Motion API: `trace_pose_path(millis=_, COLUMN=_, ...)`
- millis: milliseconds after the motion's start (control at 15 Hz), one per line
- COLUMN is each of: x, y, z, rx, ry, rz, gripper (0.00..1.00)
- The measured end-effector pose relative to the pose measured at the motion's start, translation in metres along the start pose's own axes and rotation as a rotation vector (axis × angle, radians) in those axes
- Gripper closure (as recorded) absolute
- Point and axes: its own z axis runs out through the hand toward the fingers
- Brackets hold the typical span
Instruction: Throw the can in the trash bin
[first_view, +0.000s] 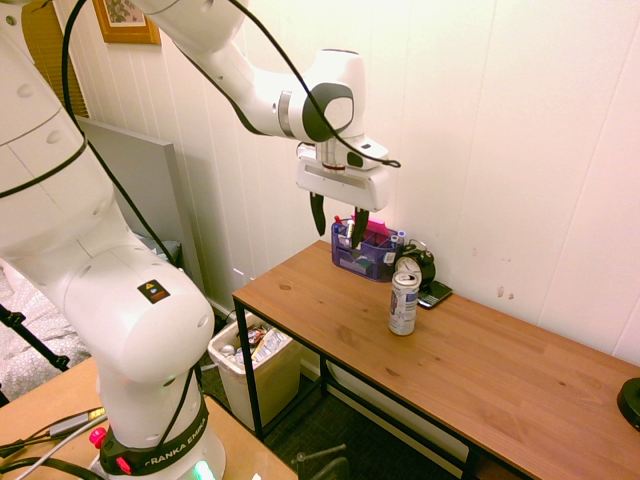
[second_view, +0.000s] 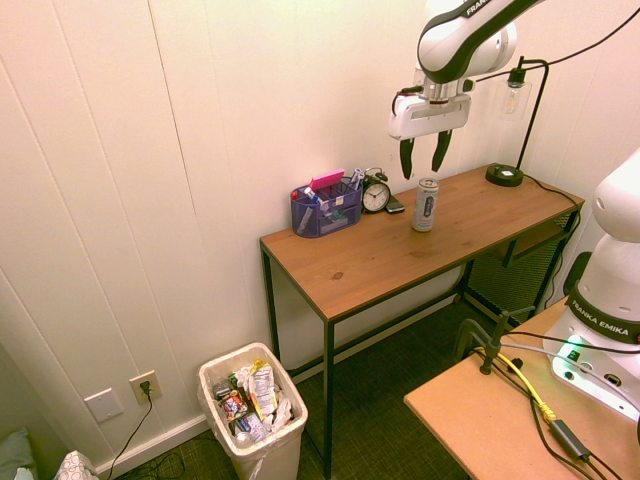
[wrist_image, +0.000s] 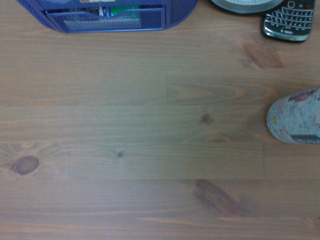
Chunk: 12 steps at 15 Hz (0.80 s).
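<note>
Presently, the can (first_view: 404, 301) is observed upright on the table (first_view: 500, 370), untouched, with the gripper (first_view: 338, 220) held above at its ten o'clock, fingers apart for approach, and the trash bin (second_view: 252, 418) on the floor below.

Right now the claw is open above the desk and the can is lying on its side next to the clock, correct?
Not quite. The can stands upright on the desk, as both exterior views show. The rest holds: the claw hangs open above the desk, and the can is beside the clock.
</note>
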Motion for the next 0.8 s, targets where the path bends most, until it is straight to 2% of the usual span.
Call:
trace_pose_path(millis=133, x=0.003, y=0.002, z=0.003, rx=0.003, ry=0.002, rz=0.010, gripper=0.00)
trace_pose_path(millis=333, x=0.018, y=0.016, z=0.031, rx=-0.003, ry=-0.012, rz=0.062, gripper=0.00)
trace_pose_path(millis=600, x=0.064, y=0.053, z=0.072, rx=-0.021, ry=-0.049, rz=0.161, gripper=0.00)
trace_pose_path(millis=800, x=0.100, y=0.053, z=0.082, rx=0.015, ry=-0.072, rz=0.167, gripper=0.00)
